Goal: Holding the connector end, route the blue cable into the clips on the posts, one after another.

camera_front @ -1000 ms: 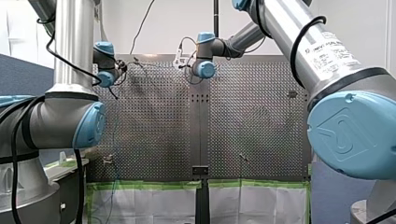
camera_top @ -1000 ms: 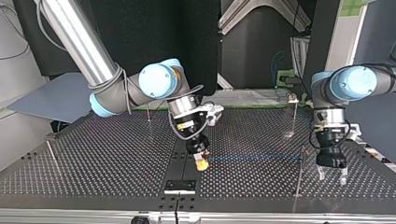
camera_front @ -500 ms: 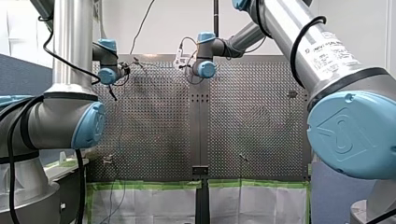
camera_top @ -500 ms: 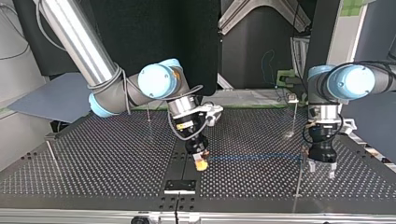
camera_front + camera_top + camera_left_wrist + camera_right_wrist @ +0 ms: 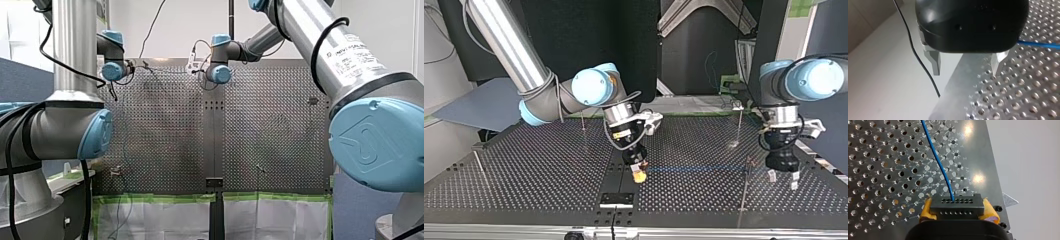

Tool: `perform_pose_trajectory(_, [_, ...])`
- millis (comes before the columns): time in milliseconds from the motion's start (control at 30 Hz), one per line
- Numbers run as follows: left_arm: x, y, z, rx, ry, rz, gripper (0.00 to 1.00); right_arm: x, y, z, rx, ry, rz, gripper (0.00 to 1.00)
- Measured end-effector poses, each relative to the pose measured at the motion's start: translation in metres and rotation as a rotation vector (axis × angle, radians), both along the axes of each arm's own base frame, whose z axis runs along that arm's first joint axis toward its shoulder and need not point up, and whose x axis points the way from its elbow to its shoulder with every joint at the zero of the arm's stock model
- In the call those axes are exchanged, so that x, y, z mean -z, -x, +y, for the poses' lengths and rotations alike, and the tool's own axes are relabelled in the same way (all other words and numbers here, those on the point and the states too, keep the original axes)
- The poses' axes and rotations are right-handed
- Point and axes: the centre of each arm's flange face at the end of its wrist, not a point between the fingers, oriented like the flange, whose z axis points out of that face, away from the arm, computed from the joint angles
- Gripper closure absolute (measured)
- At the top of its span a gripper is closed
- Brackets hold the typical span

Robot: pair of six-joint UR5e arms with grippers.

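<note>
Pincer on my right arm (image 5: 639,174) hangs low at the tabletop's (image 5: 524,175) middle in the top view, the blue cable (image 5: 694,169) stretching level to a thin post (image 5: 744,187) beside my left pincer (image 5: 782,179). Left wrist view: its metal fingers (image 5: 934,60) stand apart on nothing. Right wrist view: yellow pads (image 5: 926,209) clamp the black connector (image 5: 957,206), cable running ahead

My right arm (image 5: 300,25) carries a white label (image 5: 350,54). Its top line seems to read "UNIVERSAL ROBOTS", and the smaller lines are illegible. Along the table (image 5: 991,177) edge, engraved letters include Y (image 5: 961,146) and Z (image 5: 964,158).
</note>
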Motion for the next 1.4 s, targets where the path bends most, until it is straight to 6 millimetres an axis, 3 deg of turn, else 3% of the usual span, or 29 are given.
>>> perform_pose_trajectory(200, [0.007, 0.006, -0.007, -0.041, -0.03, 0.058, 0.0, 0.0, 0.001, -0.001, 0.002, -0.001, 0.001, 1.0])
perform_pose_trajectory(567, [0.016, 0.02, -0.04, -0.059, -0.073, 0.157, 0.0, 0.001, 0.003, -0.003, 0.006, -0.005, 0.007, 1.0])
perform_pose_trajectory(933, [0.026, 0.031, -0.031, -0.139, -0.056, 0.255, 0.0, 0.004, 0.005, -0.002, 0.009, -0.018, 0.029, 1.0])
perform_pose_trajectory(1400, [-0.005, 0.073, -0.058, -0.068, -0.047, 0.281, 0.0, 0.004, 0.007, -0.004, 0.013, -0.022, 0.038, 1.0])
